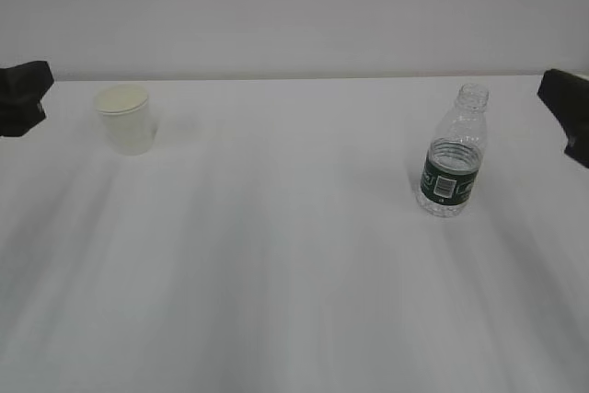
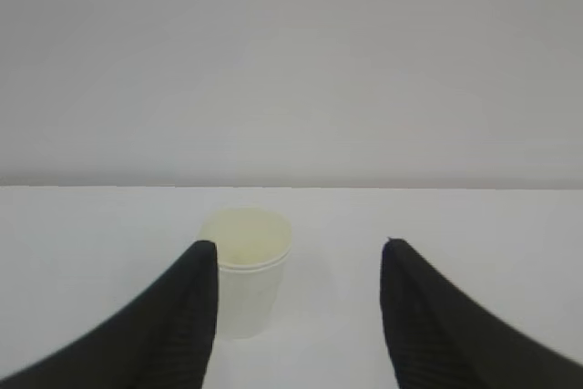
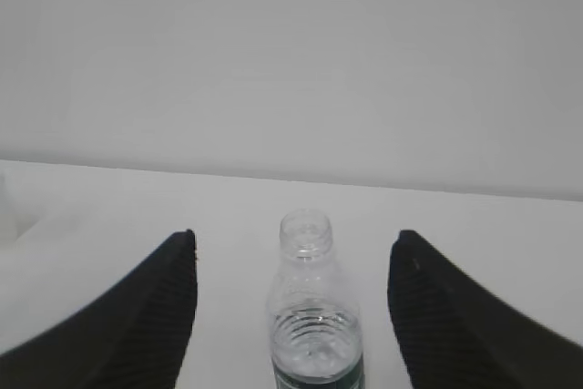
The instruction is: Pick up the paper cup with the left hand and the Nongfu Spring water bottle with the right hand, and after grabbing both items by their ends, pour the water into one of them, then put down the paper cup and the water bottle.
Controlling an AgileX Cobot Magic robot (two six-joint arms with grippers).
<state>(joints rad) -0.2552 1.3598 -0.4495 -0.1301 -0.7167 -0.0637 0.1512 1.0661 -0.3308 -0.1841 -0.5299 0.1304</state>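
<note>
From where I stood, the nearest stretch of the plain white table [image 1: 276,301] lay bare. Further back, at about two o'clock from the table's middle, stood the small clear ribbed plastic bottle [image 1: 453,156] with a dark green label band and white barcode patch, upright and uncapped. At about ten o'clock stood the small cream-white tapered paper cup [image 1: 125,118] with a rolled rim, also upright, well apart from the bottle.

The exterior view caught only black slivers of the tools: the left gripper [image 1: 23,98] at the nine o'clock edge, near the cup but not touching it, and the right gripper [image 1: 566,115] at the three o'clock edge, near the bottle but clear of it.

The wrist views told more. The left gripper [image 2: 299,252] had its two black ribbed fingers [image 2: 178,325] spread apart, grasping nothing; the cup [image 2: 244,284] stood beyond them, left of the gap's centre, partly hidden by the left finger. The right gripper [image 3: 296,239] was likewise spread and empty, the bottle [image 3: 312,316] standing beyond its fingers [image 3: 455,325] and centred in the gap. Whether the bottle held water I could not tell.

Behind everything rose a plain pale wall [image 1: 294,6].
</note>
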